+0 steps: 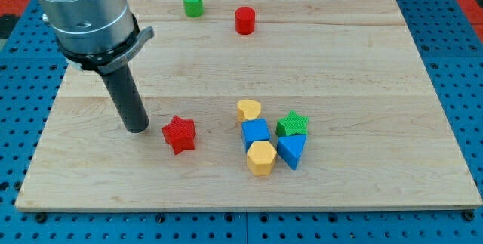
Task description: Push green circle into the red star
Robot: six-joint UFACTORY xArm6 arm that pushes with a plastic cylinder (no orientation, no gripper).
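Observation:
The green circle (193,3) stands near the view's top edge of the wooden board, left of centre. The red star (179,134) lies lower, left of centre. My tip (136,128) rests on the board just left of the red star, a small gap apart, and far below the green circle.
A red circle (244,20) sits right of the green circle. A cluster lies right of the red star: yellow heart (248,110), blue cube (255,132), green star (292,125), blue triangle (291,151), yellow hexagon (261,158). The board (377,63) lies on a blue pegboard.

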